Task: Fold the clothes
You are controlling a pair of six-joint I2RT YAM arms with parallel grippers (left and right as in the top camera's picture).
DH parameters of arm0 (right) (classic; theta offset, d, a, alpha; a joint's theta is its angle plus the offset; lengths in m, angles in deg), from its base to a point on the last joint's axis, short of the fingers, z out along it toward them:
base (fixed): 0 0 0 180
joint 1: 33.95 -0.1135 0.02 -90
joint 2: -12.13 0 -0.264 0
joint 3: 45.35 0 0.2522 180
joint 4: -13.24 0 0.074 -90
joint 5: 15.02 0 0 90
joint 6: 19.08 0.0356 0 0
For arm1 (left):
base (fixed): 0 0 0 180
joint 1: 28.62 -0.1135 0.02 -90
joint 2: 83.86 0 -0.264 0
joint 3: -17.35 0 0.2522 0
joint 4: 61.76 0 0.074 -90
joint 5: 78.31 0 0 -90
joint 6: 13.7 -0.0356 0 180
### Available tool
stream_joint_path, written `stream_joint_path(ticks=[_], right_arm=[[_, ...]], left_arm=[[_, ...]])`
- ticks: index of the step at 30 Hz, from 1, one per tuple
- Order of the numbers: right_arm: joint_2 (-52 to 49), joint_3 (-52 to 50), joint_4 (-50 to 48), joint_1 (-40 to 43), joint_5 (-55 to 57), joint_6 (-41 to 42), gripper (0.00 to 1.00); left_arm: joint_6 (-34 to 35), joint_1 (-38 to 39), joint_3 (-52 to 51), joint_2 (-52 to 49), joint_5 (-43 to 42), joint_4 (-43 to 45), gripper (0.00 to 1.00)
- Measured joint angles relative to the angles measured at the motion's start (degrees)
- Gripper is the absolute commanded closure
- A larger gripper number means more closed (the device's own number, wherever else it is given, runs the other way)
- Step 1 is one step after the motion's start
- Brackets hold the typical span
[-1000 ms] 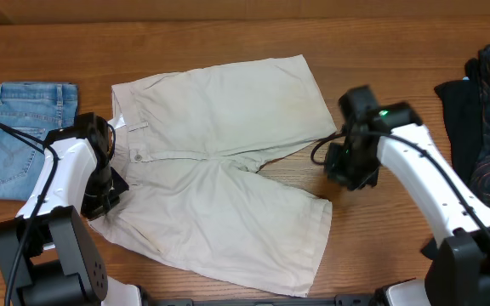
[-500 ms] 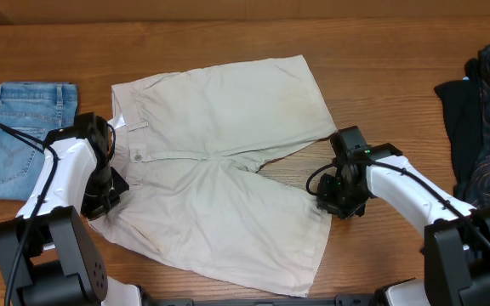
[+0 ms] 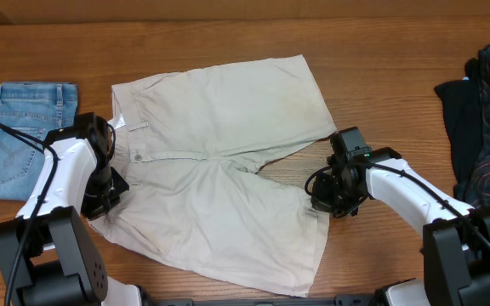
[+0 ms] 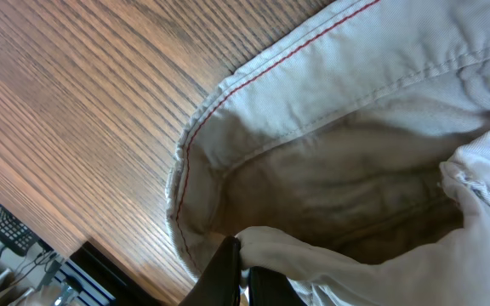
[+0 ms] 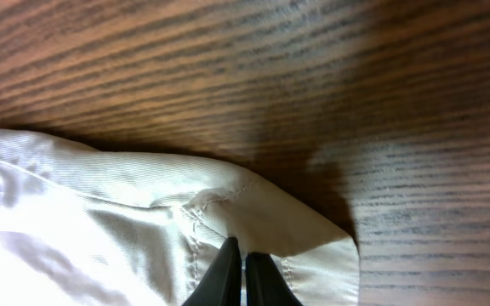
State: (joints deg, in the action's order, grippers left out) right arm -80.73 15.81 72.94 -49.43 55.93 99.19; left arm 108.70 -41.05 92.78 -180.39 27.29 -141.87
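Overhead, the beige shorts [image 3: 219,170] are lying flat on the desk [image 3: 381,51] while I am clamping my left claw [image 4: 241,274] on the waistband and my right claw [image 5: 243,270] on the near leg's hem corner; I'm judging both should lift evenly, keeping cloth taut.

Lies unfolded as pale beige shorts [image 3: 219,170], spread flat on the worktop [image 3: 381,51], waistband leftward, both legs splayed rightward, mildly creased.
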Motion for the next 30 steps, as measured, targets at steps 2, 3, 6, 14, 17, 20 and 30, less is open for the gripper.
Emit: stream_joint_path(ticks=[2, 3, 6, 14, 17, 20, 30], right_arm=[[0.00, 0.11, -0.02, 0.39, 0.42, -0.02, 0.96], [0.00, 0.33, 0.07, 0.79, 0.87, -0.02, 0.96], [0.00, 4.44, -0.02, 4.20, 3.82, -0.09, 0.96], [0.00, 16.90, -5.49, 9.51, 6.03, -7.48, 0.96], [0.00, 17.07, -5.92, 9.46, 7.21, -9.09, 0.45], [0.00, 17.14, -3.10, 9.51, 7.98, -9.81, 0.35], [0.00, 16.52, 21.81, 8.48, 5.51, -9.57, 0.43]], left_arm=[[0.00, 0.00, 0.00, 0.00, 0.00, 0.02, 0.93], [0.00, 0.00, 0.00, 0.00, 0.00, 0.00, 0.93], [0.00, 0.00, 0.00, 0.00, -0.02, 0.02, 0.93], [-0.20, 0.07, -0.02, 0.00, -3.50, 6.58, 0.92], [-0.44, 0.68, 0.00, 0.00, -6.49, 9.62, 0.92], [-0.46, 1.86, 0.00, 0.02, -7.56, 10.64, 0.91], [-1.27, 2.34, 0.00, 0.00, -8.15, 10.69, 0.91]])
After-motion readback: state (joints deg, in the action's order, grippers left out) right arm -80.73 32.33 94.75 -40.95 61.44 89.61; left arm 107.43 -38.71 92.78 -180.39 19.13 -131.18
